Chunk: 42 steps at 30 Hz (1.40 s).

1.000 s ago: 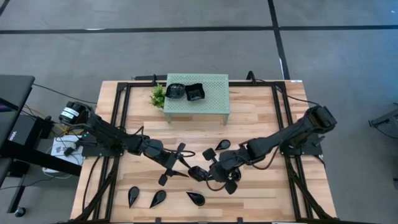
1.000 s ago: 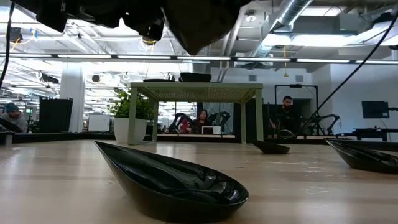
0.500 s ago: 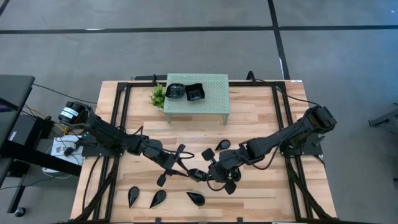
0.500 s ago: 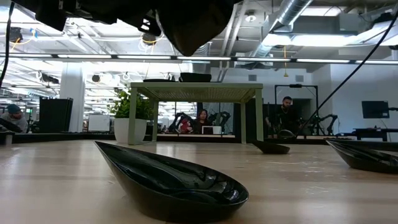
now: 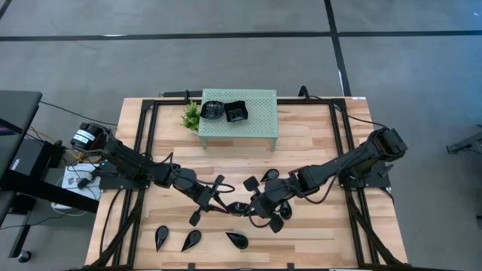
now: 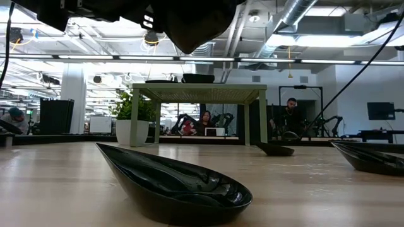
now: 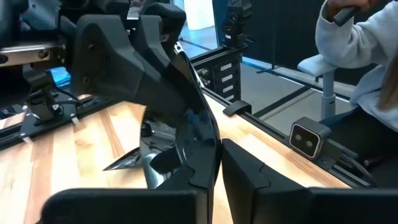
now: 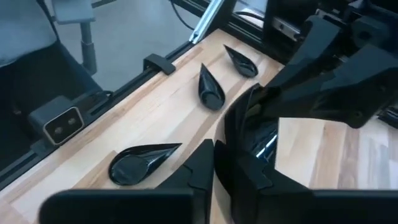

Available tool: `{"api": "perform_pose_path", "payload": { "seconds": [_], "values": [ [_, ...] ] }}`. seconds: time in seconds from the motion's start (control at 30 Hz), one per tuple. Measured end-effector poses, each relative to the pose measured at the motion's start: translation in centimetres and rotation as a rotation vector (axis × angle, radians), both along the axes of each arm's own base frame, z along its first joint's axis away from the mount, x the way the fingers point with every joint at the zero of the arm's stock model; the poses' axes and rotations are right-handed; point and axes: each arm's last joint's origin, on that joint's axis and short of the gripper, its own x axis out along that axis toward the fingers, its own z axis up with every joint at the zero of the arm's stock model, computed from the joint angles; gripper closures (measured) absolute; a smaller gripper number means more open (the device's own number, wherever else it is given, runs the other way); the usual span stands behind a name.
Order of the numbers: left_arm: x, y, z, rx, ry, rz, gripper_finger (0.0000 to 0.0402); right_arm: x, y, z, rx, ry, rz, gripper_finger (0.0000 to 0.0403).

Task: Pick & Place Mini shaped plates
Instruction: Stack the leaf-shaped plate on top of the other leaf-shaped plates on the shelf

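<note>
Since a second ago the right gripper [image 5: 254,208] has barely moved, keeping its mini shaped plate [image 5: 239,207] up at the left gripper [image 5: 226,204], so the two now meet nose to nose above the front centre. From the left wrist view I see that plate [image 7: 189,134] standing on edge with its rim running down between my left fingers [image 7: 245,180], which sit narrow and pinched on it. The right wrist view shows the same plate [image 8: 249,134] rising from between the right fingers [image 8: 199,168], also narrow on it, so I judge both grippers have hold of it mid-handover. What matters next is the line between them. The plate lies directly between the two grippers, raised off the wood, its thin edge in each grip, so the right arm should let go and back off straight toward the right edge. The mint-green stand [image 5: 256,124] at the back edge lies behind the left gripper, which I judge well placed to carry the plate there. Three teardrop plates [image 5: 191,240] wait along the front edge, well clear
</note>
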Motion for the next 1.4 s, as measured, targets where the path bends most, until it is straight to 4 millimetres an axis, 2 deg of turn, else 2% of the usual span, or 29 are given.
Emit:
{"api": "perform_pose_path", "payload": {
  "seconds": [0.2, 0.37, 0.73, 0.9, 1.17, 1.4],
  "values": [
    [0.1, 0.3, 0.0, -0.001, -0.003, 0.010, 0.0376, 0.4, -0.4, 0.6, 0.026, -0.060, -0.013, 0.0343],
    [0.1, 0.3, 0.0, -0.003, 0.002, 0.010, 0.0376, 0.8, -1.2, 0.6, 0.083, -0.034, -0.069, 0.0330],
    [0.1, 0.3, 0.0, -0.002, 0.004, 0.012, 0.0376, 0.7, -2.5, 1.1, 0.075, -0.039, -0.147, 0.0325],
    [0.1, 0.2, 0.0, -0.003, 0.006, 0.009, 0.0376, 0.2, -2.7, 2.2, 0.071, -0.076, -0.146, 0.0325],
    [0.1, 0.2, -0.1, 0.003, 0.012, 0.010, 0.0394, -1.9, -3.4, 5.1, 0.096, -0.123, -0.154, 0.0325],
    [0.1, 0.4, -0.1, 0.012, 0.007, 0.058, 0.0395, -5.8, -4.2, 8.3, 0.165, -0.104, -0.173, 0.0325]
  ]
}}
